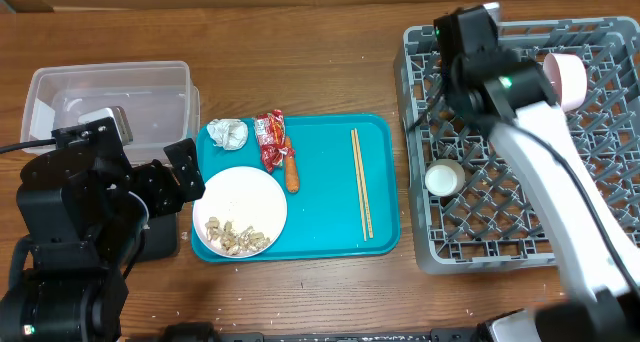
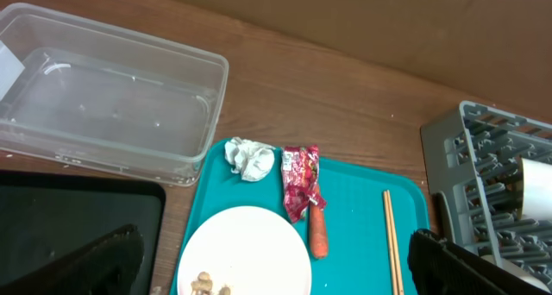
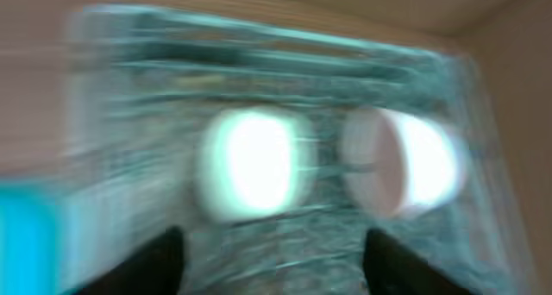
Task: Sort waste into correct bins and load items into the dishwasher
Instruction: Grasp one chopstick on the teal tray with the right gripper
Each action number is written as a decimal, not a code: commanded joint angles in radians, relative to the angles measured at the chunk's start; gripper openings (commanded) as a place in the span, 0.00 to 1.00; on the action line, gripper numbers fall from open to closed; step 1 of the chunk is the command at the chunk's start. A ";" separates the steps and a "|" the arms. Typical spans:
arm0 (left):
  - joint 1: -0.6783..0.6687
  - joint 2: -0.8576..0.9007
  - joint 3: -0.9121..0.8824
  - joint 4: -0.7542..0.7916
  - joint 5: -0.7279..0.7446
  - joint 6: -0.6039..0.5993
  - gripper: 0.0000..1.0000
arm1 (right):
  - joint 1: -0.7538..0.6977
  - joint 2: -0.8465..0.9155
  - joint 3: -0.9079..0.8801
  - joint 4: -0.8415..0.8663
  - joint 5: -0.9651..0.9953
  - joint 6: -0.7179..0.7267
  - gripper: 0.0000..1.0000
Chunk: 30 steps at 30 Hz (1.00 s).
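On the teal tray (image 1: pixel 380 132) lie a white plate (image 1: pixel 240 197) with beige crumbs (image 1: pixel 238 238), a crumpled paper wad (image 1: pixel 228 133), a red wrapper (image 1: pixel 270 137), a carrot piece (image 1: pixel 292 172) and chopsticks (image 1: pixel 361 182). My left gripper (image 2: pixel 280 269) is open and empty to the left of the plate (image 2: pixel 246 243), near the black tray (image 2: pixel 78 217). My right gripper (image 3: pixel 272 252) is open and empty over the grey dish rack (image 1: pixel 520 222). The rack holds a white cup (image 1: pixel 444 178) and a pink bowl (image 1: pixel 566 79). The right wrist view is blurred. It shows a white dish (image 3: pixel 250 166) and the pink bowl (image 3: pixel 401 161).
The clear tub (image 1: pixel 110 97) stands at the back left; in the left wrist view (image 2: pixel 103 97) it holds nothing. The left arm (image 1: pixel 80 212) hides most of the black tray. The right arm (image 1: pixel 560 182) stretches across the rack. Bare wood lies between tray and rack.
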<state>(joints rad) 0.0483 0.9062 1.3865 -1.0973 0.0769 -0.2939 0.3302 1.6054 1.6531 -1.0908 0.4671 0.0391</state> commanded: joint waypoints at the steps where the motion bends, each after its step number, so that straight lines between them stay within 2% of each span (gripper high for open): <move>1: 0.004 -0.003 0.017 0.001 -0.010 -0.017 1.00 | 0.053 -0.022 0.003 -0.066 -0.650 0.018 0.59; 3: 0.004 -0.003 0.017 0.001 -0.010 -0.017 1.00 | 0.092 -0.012 -0.028 -0.092 -0.771 0.042 0.56; 5: 0.004 -0.003 0.017 0.001 -0.010 -0.017 1.00 | 0.142 0.005 -0.079 -0.102 -0.808 0.049 0.55; 8: 0.004 -0.003 0.017 0.001 -0.010 -0.017 1.00 | 0.222 0.045 -0.184 -0.087 -0.736 0.143 0.52; 13: 0.004 -0.003 0.017 0.001 -0.010 -0.017 1.00 | 0.273 0.122 -0.330 0.021 -0.542 0.318 0.37; 21: 0.004 -0.003 0.017 0.001 -0.010 -0.017 1.00 | 0.247 0.237 -0.446 0.226 -0.479 0.328 0.30; 30: 0.004 -0.003 0.017 0.001 -0.010 -0.017 1.00 | 0.229 0.320 -0.457 0.289 -0.453 0.328 0.25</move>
<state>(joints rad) 0.0483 0.9062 1.3865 -1.0973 0.0769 -0.2939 0.5598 1.8965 1.2018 -0.8101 -0.0101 0.3592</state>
